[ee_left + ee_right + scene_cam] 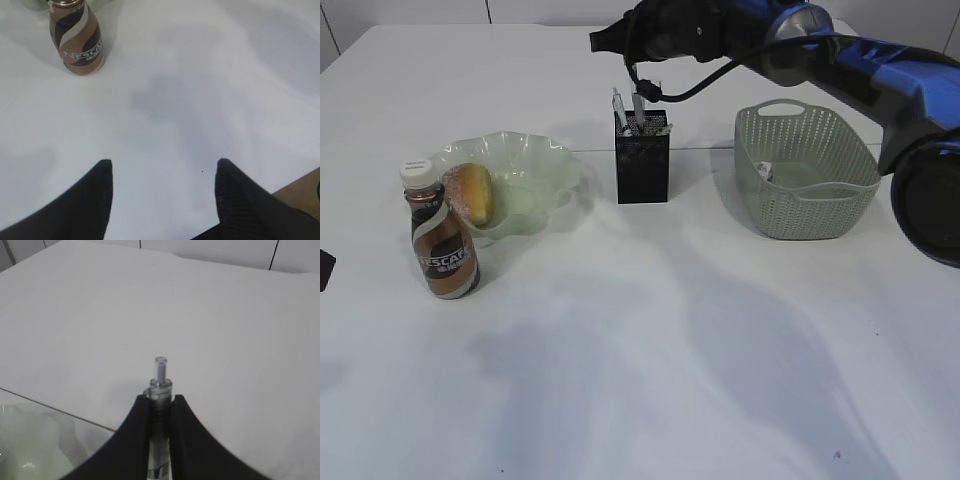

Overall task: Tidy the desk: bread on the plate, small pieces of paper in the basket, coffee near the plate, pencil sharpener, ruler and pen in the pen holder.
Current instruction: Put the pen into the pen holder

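Observation:
My right gripper (160, 397) is shut on a clear pen (160, 375), whose end sticks out past the fingertips. In the exterior view that gripper (598, 42) hangs high above the black mesh pen holder (642, 165), pointing left, and the held pen cannot be made out. Two slim items (620, 108) stand in the holder. The bread (475, 192) lies on the green glass plate (535, 165). The coffee bottle (442, 235) stands upright just in front of the plate. My left gripper (162, 162) is open over bare table, well short of the coffee bottle (77, 42).
The green basket (805, 170) stands to the right of the pen holder with a small white scrap (767, 172) inside. The right arm's cable (655, 92) dangles just above the holder. A table edge shows at the lower right of the left wrist view.

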{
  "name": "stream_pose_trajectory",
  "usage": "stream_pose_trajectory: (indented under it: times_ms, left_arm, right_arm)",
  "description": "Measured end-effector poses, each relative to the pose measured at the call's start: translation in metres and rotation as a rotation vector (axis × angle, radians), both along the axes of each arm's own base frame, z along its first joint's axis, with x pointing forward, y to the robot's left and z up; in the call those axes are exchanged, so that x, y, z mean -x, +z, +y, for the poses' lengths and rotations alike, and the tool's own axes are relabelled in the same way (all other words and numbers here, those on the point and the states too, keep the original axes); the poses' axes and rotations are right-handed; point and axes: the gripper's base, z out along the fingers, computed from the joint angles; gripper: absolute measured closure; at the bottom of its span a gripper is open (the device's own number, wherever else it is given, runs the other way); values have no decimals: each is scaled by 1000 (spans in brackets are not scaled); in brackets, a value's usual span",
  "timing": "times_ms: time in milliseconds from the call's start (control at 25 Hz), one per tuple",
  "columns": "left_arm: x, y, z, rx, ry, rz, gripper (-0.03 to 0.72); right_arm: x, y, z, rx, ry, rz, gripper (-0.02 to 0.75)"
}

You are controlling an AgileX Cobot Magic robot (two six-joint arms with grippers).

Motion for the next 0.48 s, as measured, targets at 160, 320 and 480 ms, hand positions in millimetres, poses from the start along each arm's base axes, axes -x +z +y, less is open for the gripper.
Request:
stream_pose_trajectory:
  times_ms: [160, 320, 480]
  left_arm:
    - [0, 0, 0, 0, 0, 0, 232]
    - [0, 0, 0, 0, 0, 0, 233]
    - [0, 0, 0, 0, 0, 0, 232]
  right_arm:
    - [1, -3, 0, -10, -4, 42, 624]
    - [2, -4, 0, -13, -5, 55, 504]
    - [2, -4, 0, -21, -5, 62, 323]
